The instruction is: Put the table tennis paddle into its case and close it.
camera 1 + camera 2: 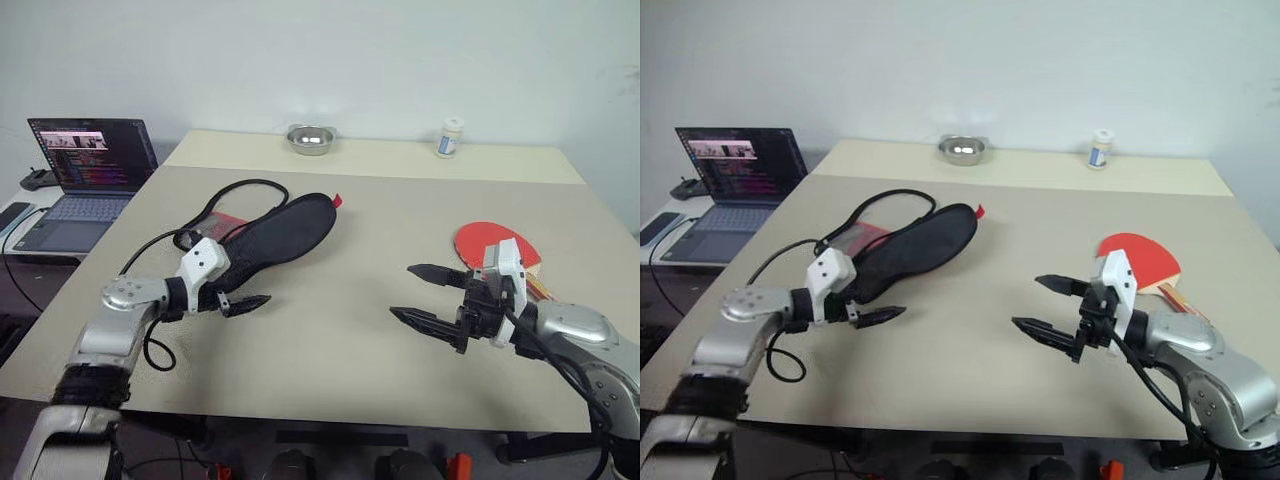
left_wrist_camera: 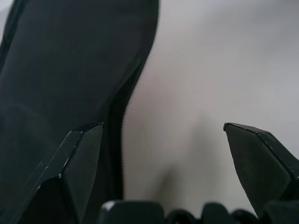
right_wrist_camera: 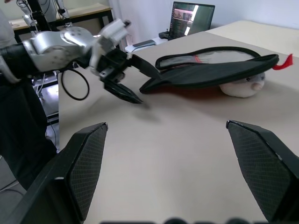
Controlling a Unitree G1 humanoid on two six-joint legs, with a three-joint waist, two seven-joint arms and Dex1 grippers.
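1. One table tennis paddle (image 1: pixel 487 243), red face up, lies on the table (image 1: pixel 350 340), well right of the case.
2. One case (image 1: pixel 283 231), unzipped, black side up.
3. Two grippers: the left gripper (image 1: pixel 246 302) beside the case, the right gripper (image 1: pixel 428 294) near the paddle, both spread and empty.
4. Behind the case: one steel bowl (image 1: pixel 310 138), one small bottle (image 1: pixel 450 138).

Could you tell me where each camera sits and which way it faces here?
Left eye, right eye: on the head, looking forward and down at the table, case, paddle; both arms show.
Left wrist: along the open left gripper, at the case.
Right wrist: along the open right gripper, across the table at the case and left gripper.
All views share the case.
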